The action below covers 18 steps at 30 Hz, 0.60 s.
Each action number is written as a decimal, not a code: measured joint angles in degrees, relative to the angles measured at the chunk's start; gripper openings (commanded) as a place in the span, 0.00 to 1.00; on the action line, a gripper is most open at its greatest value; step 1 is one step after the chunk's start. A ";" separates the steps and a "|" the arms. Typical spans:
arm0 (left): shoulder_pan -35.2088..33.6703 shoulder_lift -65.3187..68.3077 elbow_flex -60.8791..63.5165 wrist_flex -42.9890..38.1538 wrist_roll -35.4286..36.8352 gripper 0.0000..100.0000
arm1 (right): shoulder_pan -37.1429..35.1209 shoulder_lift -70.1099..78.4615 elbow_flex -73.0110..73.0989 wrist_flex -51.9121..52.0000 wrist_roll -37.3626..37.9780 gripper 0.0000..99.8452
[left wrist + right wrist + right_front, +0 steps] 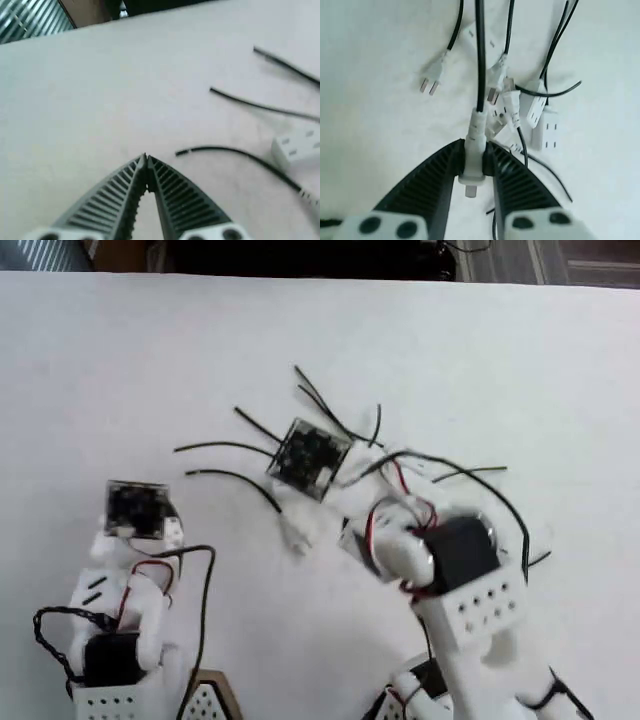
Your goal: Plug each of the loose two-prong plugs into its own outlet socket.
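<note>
Our right gripper (473,150) pinches a white plug (474,125) by its rigid body. We judge it light, its black cord (480,55) springy. Our left gripper (146,160) has fingers pressed together.

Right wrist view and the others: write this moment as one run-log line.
right gripper: shut on white plug | left gripper: shut, empty | loose plug: lying on table | outlet socket: on table

Matt white table (120,360), smooth black cords (480,50), white plastic plug (474,131).
</note>
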<state>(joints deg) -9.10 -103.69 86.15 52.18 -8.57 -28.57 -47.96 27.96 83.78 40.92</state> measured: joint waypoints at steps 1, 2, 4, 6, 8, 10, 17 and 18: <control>0.00 0.00 -0.35 -1.76 1.93 0.02 | -1.14 -2.02 3.34 -2.81 -0.44 0.02; 0.00 0.00 -0.44 -3.78 3.25 0.02 | -2.37 -4.13 7.21 -5.71 -1.67 0.02; 0.09 0.00 -0.44 -6.77 4.66 0.02 | -5.36 -7.74 15.12 -11.69 -6.07 0.02; 1.93 0.00 -0.44 -8.18 5.27 0.02 | -7.82 -10.81 22.86 -18.02 -12.92 0.02; 4.22 0.00 -0.44 -8.70 5.45 0.02 | -9.41 -13.10 29.36 -24.79 -21.71 0.02; 6.42 0.00 -0.26 -9.14 5.45 0.02 | -10.73 -14.86 34.37 -31.47 -31.56 0.02; 9.14 0.00 1.93 -11.08 5.45 0.13 | -16.88 -16.97 40.62 -44.57 -47.03 0.02; 9.14 0.00 2.90 -12.13 5.45 0.16 | -17.85 -16.97 41.05 -45.54 -48.00 0.02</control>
<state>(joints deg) 0.04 -103.69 89.05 40.04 -3.12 -46.42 -64.92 69.01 38.24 -7.08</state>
